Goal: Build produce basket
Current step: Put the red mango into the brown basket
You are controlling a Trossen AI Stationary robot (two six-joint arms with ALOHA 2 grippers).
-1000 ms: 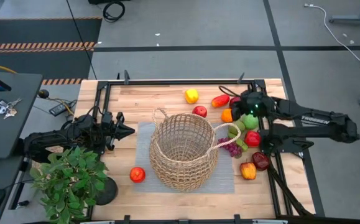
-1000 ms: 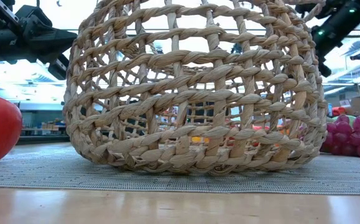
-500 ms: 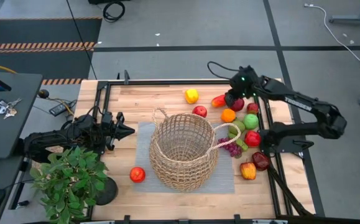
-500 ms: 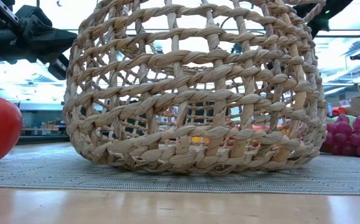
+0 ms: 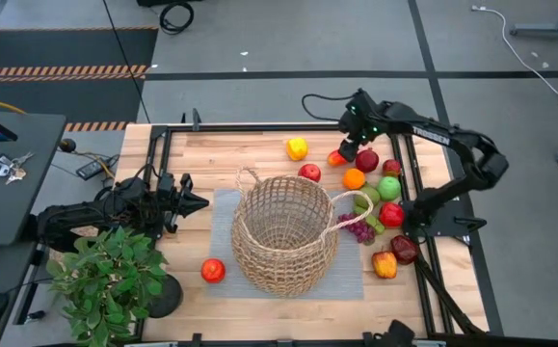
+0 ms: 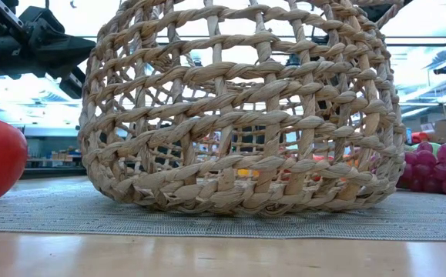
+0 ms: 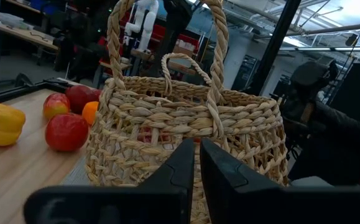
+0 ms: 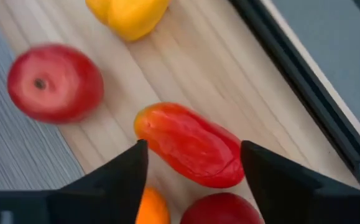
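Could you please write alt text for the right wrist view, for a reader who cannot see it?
The right gripper hovers with dark fingers open over an elongated red-orange pepper lying on the wooden table. A round red apple and a yellow pepper lie beyond it.

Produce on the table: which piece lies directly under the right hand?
The elongated red-orange pepper between the open right hand fingers; the red apple and yellow pepper lie aside.
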